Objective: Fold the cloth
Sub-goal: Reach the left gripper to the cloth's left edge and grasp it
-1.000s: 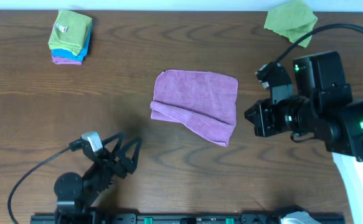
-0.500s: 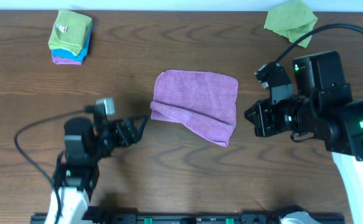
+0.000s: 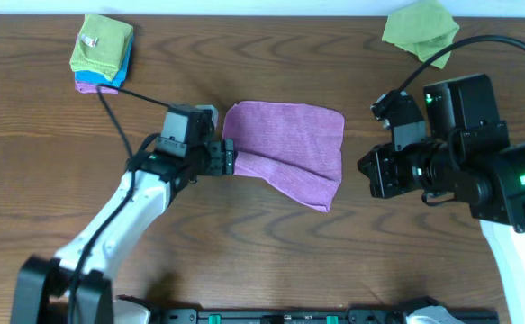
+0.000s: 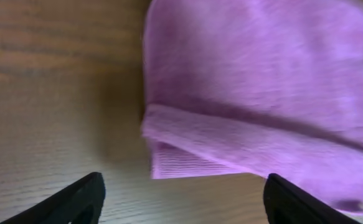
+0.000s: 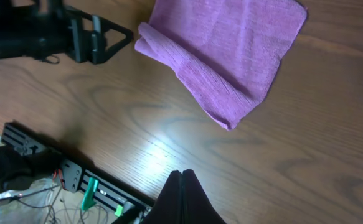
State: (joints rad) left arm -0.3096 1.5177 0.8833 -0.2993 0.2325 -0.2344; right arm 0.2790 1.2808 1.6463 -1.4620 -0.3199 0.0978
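**Left gripper spread wide at the lilac cloth's edge**

We see the cloth (image 3: 285,148) lying near the middle of the table (image 3: 244,256), with a band of it doubled over along the side that runs from 9 to 5 o'clock. The left gripper (image 3: 230,159) sits just beside the cloth's 9 o'clock edge. Its jaws are spread wide toward the doubled corner and grasp nothing; we cannot tell whether the tips touch the fabric. The right gripper (image 5: 181,186) hangs at the cloth's 3 o'clock, clenched on nothing, with only bare wood between them. Well apart at 10 o'clock stands a stack of folded squares (image 3: 102,54), and at 1 o'clock lies a lime-green cloth (image 3: 420,29).
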